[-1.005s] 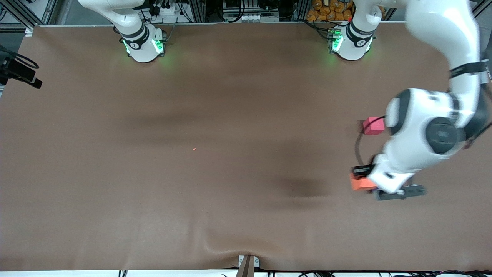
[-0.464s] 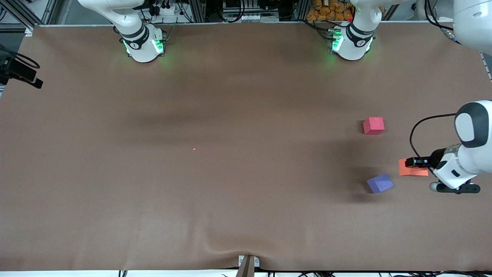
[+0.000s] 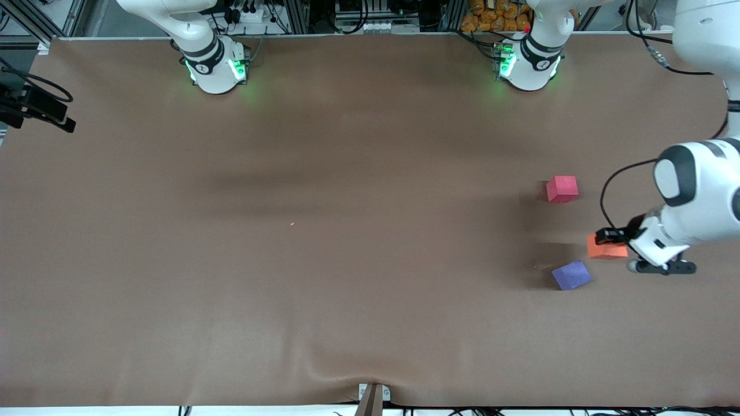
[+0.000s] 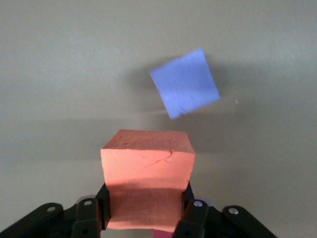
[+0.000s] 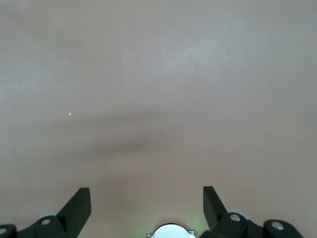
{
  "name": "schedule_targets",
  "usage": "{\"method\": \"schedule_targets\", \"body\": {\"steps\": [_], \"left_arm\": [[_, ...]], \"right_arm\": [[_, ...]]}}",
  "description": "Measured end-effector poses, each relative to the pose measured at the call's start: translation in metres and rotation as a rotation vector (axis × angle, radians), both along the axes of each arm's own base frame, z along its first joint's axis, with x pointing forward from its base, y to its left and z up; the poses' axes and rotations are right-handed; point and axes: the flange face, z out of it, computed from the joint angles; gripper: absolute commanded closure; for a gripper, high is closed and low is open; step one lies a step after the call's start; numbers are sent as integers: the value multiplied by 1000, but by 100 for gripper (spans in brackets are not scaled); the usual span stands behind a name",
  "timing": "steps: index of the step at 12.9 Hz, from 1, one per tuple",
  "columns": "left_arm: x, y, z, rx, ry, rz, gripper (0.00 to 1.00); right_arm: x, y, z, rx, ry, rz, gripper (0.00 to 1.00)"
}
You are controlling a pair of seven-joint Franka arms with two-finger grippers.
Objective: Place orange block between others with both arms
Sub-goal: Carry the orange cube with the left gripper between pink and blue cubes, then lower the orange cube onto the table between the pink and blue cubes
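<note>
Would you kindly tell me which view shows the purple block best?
The left wrist view: the purple block fills a small part of it, unobstructed, past the held orange block. The front view shows it smaller; the right wrist view shows none of it.

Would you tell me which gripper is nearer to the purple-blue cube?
Left. The left gripper holds the orange block beside the purple-blue cube; the right gripper waits open over bare table.
</note>
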Motion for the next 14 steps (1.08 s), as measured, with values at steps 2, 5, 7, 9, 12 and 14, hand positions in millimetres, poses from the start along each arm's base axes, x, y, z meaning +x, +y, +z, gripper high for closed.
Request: {"method": "schedule_targets", "body": {"steps": [2, 5, 7, 9, 12, 14], "left_arm": [[-12, -5, -8, 2, -10, -4, 100], [-27, -5, -35, 7, -46, -1, 100], [-35, -7, -48, 8, -48, -3, 100], [-38, -15, -52, 7, -43, -16, 100], [-39, -24, -57, 7, -45, -29, 100], [-38, -24, -65, 8, -53, -28, 100]], "right_arm": [[0, 0, 0, -2, 0, -1, 0], [0, -1, 0, -2, 0, -1, 0], [0, -1, 0, -3, 0, -2, 0], [0, -1, 0, -3, 0, -2, 0], [0, 4, -1, -3, 4, 7, 0], [0, 6, -1, -4, 5, 12, 0]]}}
